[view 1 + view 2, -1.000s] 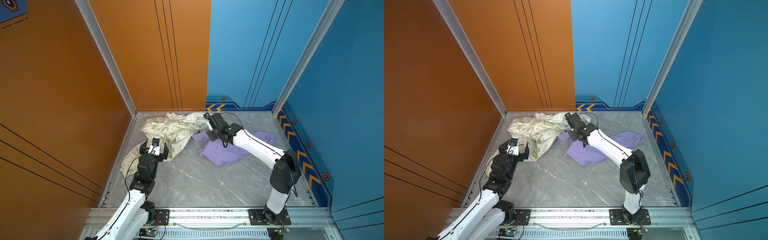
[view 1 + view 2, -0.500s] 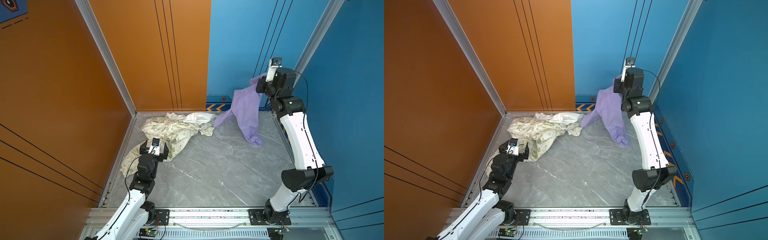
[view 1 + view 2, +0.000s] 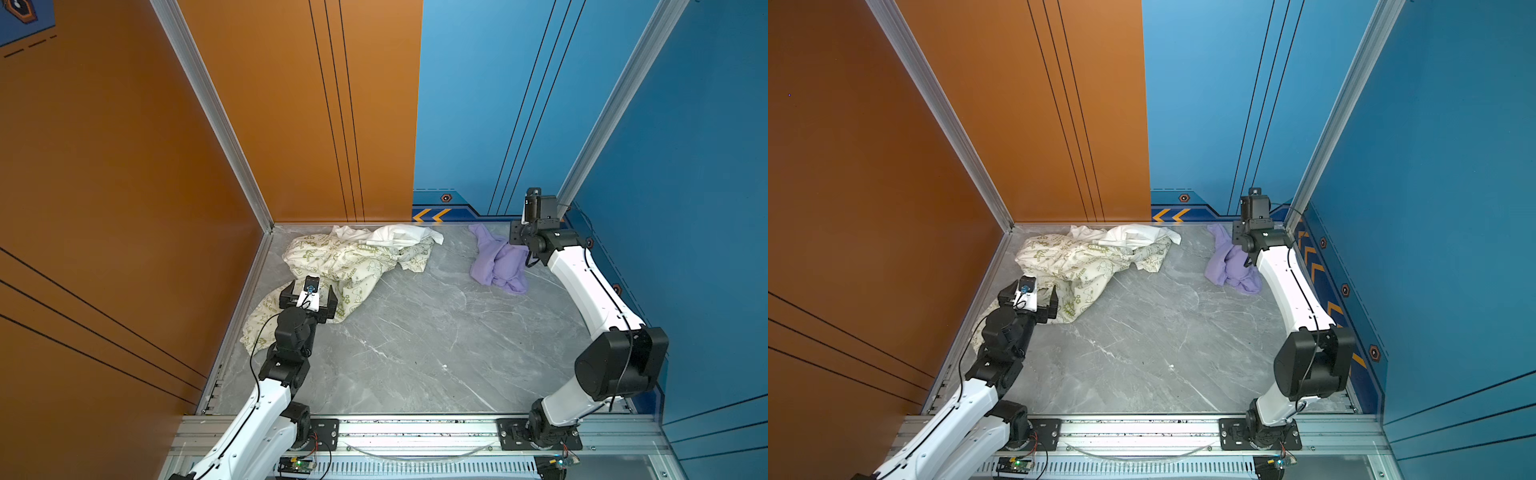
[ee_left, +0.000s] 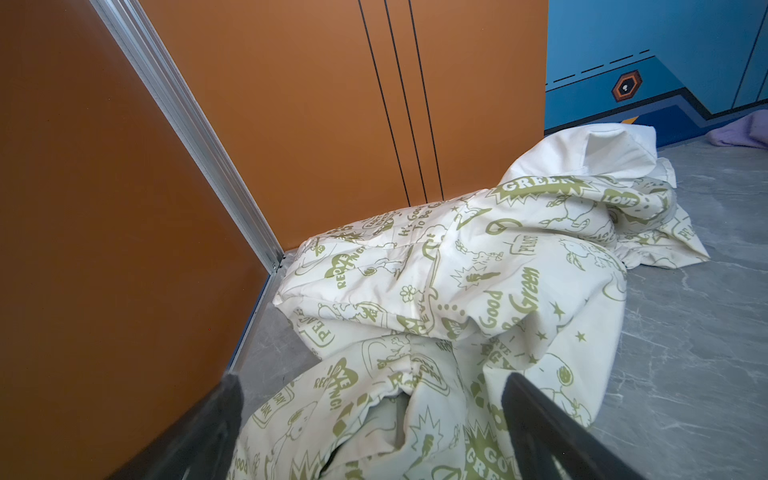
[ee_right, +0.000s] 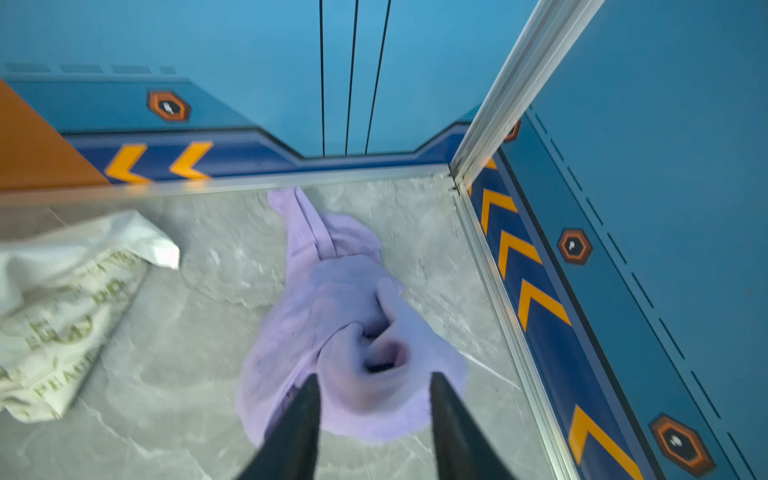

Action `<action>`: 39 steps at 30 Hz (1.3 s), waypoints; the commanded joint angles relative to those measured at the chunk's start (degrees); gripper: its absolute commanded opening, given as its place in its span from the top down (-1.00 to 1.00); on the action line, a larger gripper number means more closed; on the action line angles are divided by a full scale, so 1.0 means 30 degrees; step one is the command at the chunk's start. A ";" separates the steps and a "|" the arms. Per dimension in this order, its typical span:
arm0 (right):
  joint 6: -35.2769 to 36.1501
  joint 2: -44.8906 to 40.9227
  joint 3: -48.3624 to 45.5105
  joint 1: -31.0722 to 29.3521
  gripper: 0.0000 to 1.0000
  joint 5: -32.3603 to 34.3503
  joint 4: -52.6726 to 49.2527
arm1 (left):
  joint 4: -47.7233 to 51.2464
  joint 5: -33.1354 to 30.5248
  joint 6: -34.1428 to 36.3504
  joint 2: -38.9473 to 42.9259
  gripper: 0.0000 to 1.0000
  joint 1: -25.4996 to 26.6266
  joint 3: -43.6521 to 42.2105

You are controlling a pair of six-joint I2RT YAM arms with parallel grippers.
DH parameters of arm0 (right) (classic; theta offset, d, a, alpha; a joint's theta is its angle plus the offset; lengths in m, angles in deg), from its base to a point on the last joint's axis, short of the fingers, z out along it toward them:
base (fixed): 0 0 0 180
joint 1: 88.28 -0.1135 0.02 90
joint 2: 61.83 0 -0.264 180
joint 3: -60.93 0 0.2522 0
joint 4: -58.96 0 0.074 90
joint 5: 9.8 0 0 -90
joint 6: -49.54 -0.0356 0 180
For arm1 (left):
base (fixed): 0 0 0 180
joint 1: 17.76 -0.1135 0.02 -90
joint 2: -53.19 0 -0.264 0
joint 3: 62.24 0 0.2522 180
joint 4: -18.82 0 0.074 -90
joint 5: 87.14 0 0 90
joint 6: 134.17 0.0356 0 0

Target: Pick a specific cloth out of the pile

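My right pincer [image 5: 372, 378] stands with its jaws apart and nothing clamped, poised just above the lavender cloth [image 5: 332, 299]. That cloth lies crumpled on the bench [image 3: 415, 332] near the far right corner, well apart from the pile [image 3: 353, 257], which shows 2 fabrics, printed cream and plain white. I judge the picking-out nearly done, with the release in hand. Next I would lift the right arm straight up, watching that no fold snags a finger. My left pincer [image 4: 372, 378] is spread wide over the pile's near edge, gripping nothing.
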 commanded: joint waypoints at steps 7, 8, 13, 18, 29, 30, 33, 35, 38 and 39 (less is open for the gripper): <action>-0.1348 -0.2809 -0.0480 0.0112 -0.76 -0.1287 0.0810 | -0.0056 -0.0065 0.0256 -0.0049 -0.96 0.0157 0.0154; -0.1376 -0.2711 -0.0295 0.0083 -0.79 -0.1619 0.0814 | -0.0056 -0.0093 0.0256 -0.0036 -0.96 0.0171 0.0169; -0.1608 -0.1891 0.0130 -0.0290 -0.89 -0.2420 0.0697 | -0.0026 -0.0213 0.0285 0.0149 -0.96 0.0191 0.0090; -0.2196 -0.0794 -0.0426 -0.0320 -0.95 -0.3365 0.0697 | -0.0029 -0.0183 0.0261 0.0130 -0.96 0.0209 0.0130; -0.3025 0.3414 -0.1415 0.0064 -1.00 -0.5015 -0.0496 | -0.0037 -0.0246 0.0285 0.0186 -0.96 0.0229 0.0106; -0.3184 0.3823 -0.1578 0.0151 -1.00 -0.5197 -0.0575 | -0.0026 -0.0251 0.0300 0.0185 -0.96 0.0223 0.0126; -0.3697 0.4833 -0.2124 0.0453 -1.00 -0.5601 -0.0592 | -0.0021 -0.0272 0.0295 0.0177 -0.96 0.0214 0.0125; -0.4068 0.5457 -0.2461 0.0738 -1.00 -0.6126 -0.0592 | -0.0015 -0.0300 0.0314 0.0183 -0.96 0.0231 0.0143; -0.4559 0.6335 -0.2857 0.1162 -1.00 -0.7135 -0.0594 | -0.0015 -0.0275 0.0300 0.0188 -0.96 0.0257 0.0133; -0.4709 0.6610 -0.2976 0.1278 -1.00 -0.7462 -0.0599 | -0.0033 -0.0276 0.0285 0.0192 -0.96 0.0251 0.0116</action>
